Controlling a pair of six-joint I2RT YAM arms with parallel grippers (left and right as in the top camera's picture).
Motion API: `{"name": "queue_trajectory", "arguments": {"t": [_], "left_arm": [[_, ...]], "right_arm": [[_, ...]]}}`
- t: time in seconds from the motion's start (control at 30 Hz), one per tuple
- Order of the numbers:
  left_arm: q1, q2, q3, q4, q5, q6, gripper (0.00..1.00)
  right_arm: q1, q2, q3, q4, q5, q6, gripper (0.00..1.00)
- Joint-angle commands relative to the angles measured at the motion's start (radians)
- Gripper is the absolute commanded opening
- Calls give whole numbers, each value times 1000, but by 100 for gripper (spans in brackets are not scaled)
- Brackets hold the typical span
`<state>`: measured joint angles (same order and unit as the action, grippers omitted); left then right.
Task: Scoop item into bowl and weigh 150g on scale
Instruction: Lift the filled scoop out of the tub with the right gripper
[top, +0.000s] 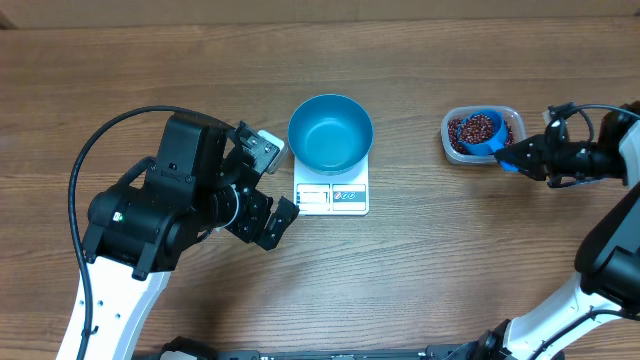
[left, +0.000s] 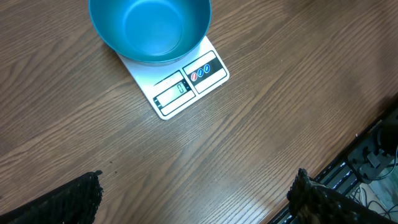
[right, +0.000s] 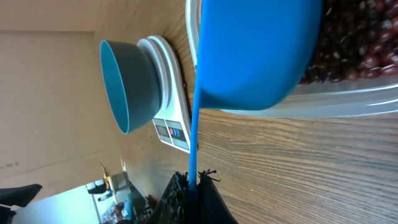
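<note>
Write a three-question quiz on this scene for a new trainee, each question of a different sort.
1. True or false: the bowl standing on the scale is empty.
2. The right tool is shut on: A the scoop, B the bowl's rim, C nothing.
3. Fill in: the left tool, next to the scale, is ____ (open or shut).
Key: 1 true; 2 A; 3 open.
</note>
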<state>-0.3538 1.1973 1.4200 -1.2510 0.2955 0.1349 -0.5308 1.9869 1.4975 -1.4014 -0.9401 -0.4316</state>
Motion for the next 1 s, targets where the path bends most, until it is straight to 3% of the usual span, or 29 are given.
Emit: {"name": "queue_trajectory", "arguments": {"t": [0.0, 0.3, 0.47, 0.6, 0.7, 0.97], "left_arm": [[-6, 5, 3, -2, -7, 22, 99], [-6, 5, 3, -2, -7, 22, 100], [-6, 5, 3, -2, -7, 22, 100], [-6, 5, 3, -2, -7, 22, 100], [-6, 5, 3, -2, -7, 22, 99], [-6, 5, 3, -2, -7, 22, 99]], "right_arm": [[-26, -25, -4, -11, -92, -72, 4], [-42, -25, -4, -43, -142, -128, 4], [-42, -25, -4, -151, -322, -296, 4], [-34, -25, -4, -211, -410, -335, 4], [5, -25, -4, -294, -443, -433, 4], [199, -46, 36, -294, -446, -434, 4]]}}
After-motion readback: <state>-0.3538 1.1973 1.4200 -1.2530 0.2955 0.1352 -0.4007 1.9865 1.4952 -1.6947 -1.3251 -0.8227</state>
